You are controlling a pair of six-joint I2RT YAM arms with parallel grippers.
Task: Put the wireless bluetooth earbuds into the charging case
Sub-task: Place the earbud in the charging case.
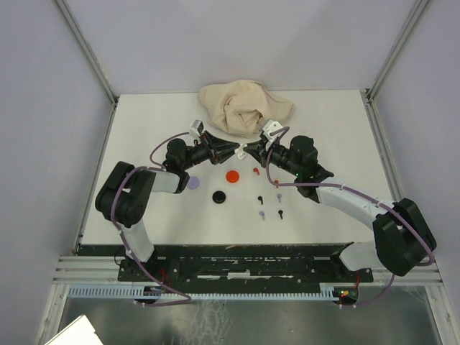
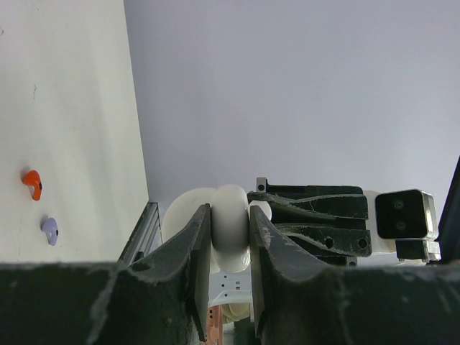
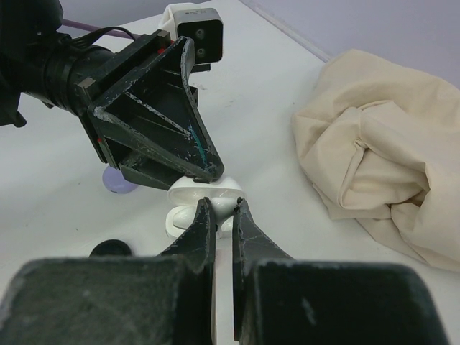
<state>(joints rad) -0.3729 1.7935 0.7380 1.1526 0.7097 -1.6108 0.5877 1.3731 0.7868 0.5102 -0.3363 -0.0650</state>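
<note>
The white charging case (image 1: 243, 152) is held open above the table between both grippers. My left gripper (image 1: 235, 151) is shut on the case (image 2: 231, 228), which fills the gap between its pads. In the right wrist view the open case (image 3: 205, 192) sits just under the left gripper (image 3: 213, 171). My right gripper (image 1: 251, 150) is shut at the open case. Two red earbuds (image 1: 256, 171), black earbuds (image 1: 261, 198) and lavender earbuds (image 1: 262, 214) lie on the table. A red earbud (image 2: 31, 183) and a lavender one (image 2: 49, 230) show in the left wrist view.
A crumpled beige cloth (image 1: 244, 106) lies at the back, close behind the grippers, and shows in the right wrist view (image 3: 388, 165). A red disc (image 1: 232, 176), a black disc (image 1: 218, 196) and a lavender disc (image 1: 192, 182) lie on the white table (image 1: 323, 129).
</note>
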